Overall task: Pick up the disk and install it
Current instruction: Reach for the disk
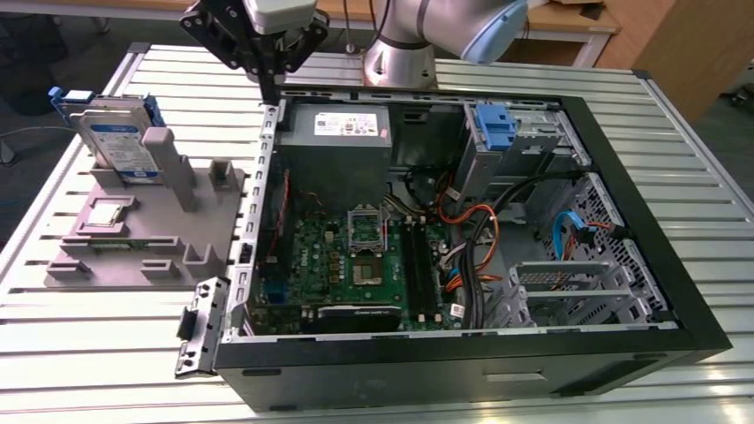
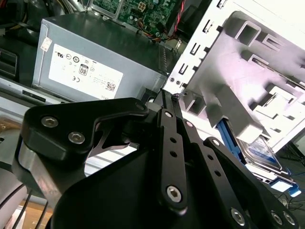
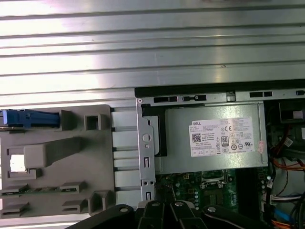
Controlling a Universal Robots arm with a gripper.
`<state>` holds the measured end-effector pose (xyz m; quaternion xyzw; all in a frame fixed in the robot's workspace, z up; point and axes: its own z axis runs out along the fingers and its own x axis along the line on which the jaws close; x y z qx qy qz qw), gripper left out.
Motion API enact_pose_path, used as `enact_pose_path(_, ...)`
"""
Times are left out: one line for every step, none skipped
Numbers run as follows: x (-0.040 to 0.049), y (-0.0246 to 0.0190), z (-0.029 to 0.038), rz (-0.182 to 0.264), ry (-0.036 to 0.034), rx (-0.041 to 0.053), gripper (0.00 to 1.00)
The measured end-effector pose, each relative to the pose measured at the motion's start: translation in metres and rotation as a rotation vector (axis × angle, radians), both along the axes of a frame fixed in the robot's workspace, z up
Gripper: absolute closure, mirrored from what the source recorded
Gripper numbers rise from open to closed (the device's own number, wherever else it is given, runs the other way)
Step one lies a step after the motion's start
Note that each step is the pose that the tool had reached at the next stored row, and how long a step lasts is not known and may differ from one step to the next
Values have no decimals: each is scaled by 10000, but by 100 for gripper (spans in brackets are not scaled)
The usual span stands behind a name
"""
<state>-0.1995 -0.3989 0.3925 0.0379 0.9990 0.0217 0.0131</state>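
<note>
The disk (image 1: 118,141) stands on edge in a grey fixture (image 1: 141,230) on the exterior view's left, its blue-and-white label facing forward and blue rails round it. In the first wrist view the disk (image 3: 28,118) appears edge-on as a blue strip. The second wrist view catches part of the disk (image 2: 259,150) behind the fixture (image 2: 248,71). My gripper (image 1: 268,88) hangs above the open computer case's rear corner, between fixture and case, to the right of the disk and apart from it. Its fingers (image 2: 167,107) are shut together, holding nothing.
The open computer case (image 1: 659,291) lies on the slatted metal table (image 1: 106,353). Inside are a grey power-supply box (image 1: 335,132), a motherboard (image 1: 353,265), cables, a blue bracket (image 1: 495,128) at the back and a metal drive cage (image 1: 566,287).
</note>
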Motion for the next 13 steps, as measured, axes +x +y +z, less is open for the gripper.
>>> enact_pose_path(-7,0,0,0,0,0,89)
enact_pose_path(-13,0,0,0,0,0,89)
enact_pose_path(-20,0,0,0,0,0,89)
enact_pose_path(-27,0,0,0,0,0,89)
enact_pose_path(-34,0,0,-1,0,0,89)
enact_pose_path(-42,0,0,-1,1,0,89)
enact_pose_path(-49,0,0,-1,1,-1,89)
enact_pose_path(-57,0,0,-1,0,0,89)
enact_pose_path(-65,0,0,0,0,0,89)
enact_pose_path(-74,0,0,-1,0,0,89)
enact_pose_path(-82,0,0,0,0,0,89)
enact_pose_path(-90,0,0,-1,0,0,89)
enact_pose_path(-98,0,0,0,0,0,89)
